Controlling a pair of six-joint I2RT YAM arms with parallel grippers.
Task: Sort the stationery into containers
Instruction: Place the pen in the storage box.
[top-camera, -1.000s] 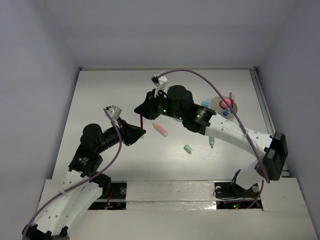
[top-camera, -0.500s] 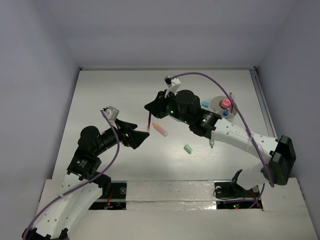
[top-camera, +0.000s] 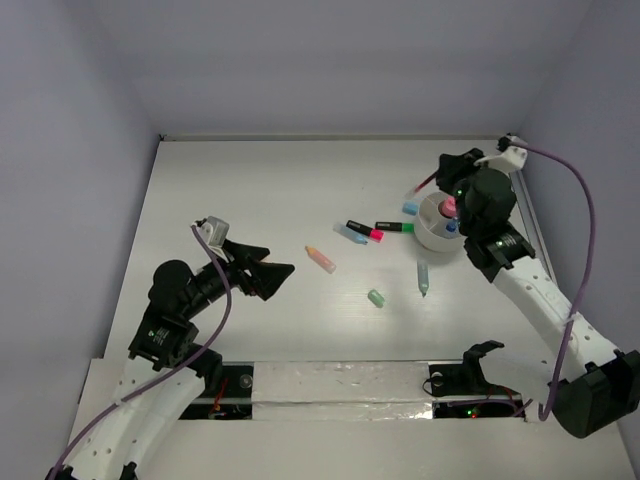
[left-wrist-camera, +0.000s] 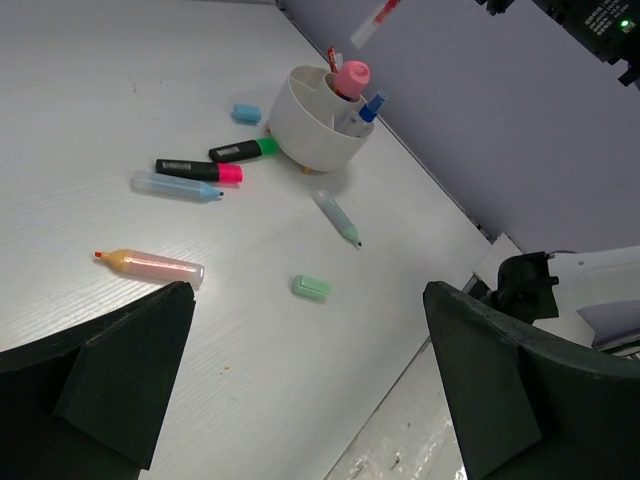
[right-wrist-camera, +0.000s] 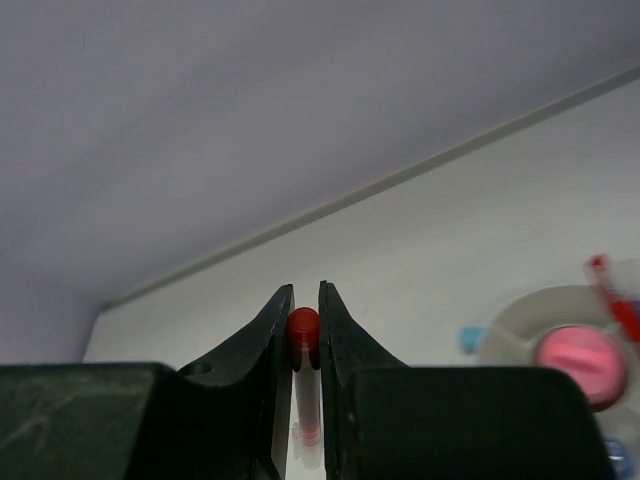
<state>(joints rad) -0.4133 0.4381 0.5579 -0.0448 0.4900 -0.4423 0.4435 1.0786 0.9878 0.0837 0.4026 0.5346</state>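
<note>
1. Moved since a second ago: the right gripper (top-camera: 437, 175) has swung from mid-table to the far right beside the cup (top-camera: 428, 240), carrying the red pen (top-camera: 420, 187). The left gripper (top-camera: 278, 270) has gone from shut to fully spread.
2. Top view: left fingers are released, holding nothing, near the orange marker (top-camera: 320, 259). The pen hangs tilted off the cup's far-left side.
3. Left wrist view: both fingers (left-wrist-camera: 120, 370) stand wide and touch nothing. The mint marker cap lies ahead between them.
4. Right wrist view: fingers (right-wrist-camera: 265, 340) are clenched on the pen's red end, with the cup at lower right.
</note>
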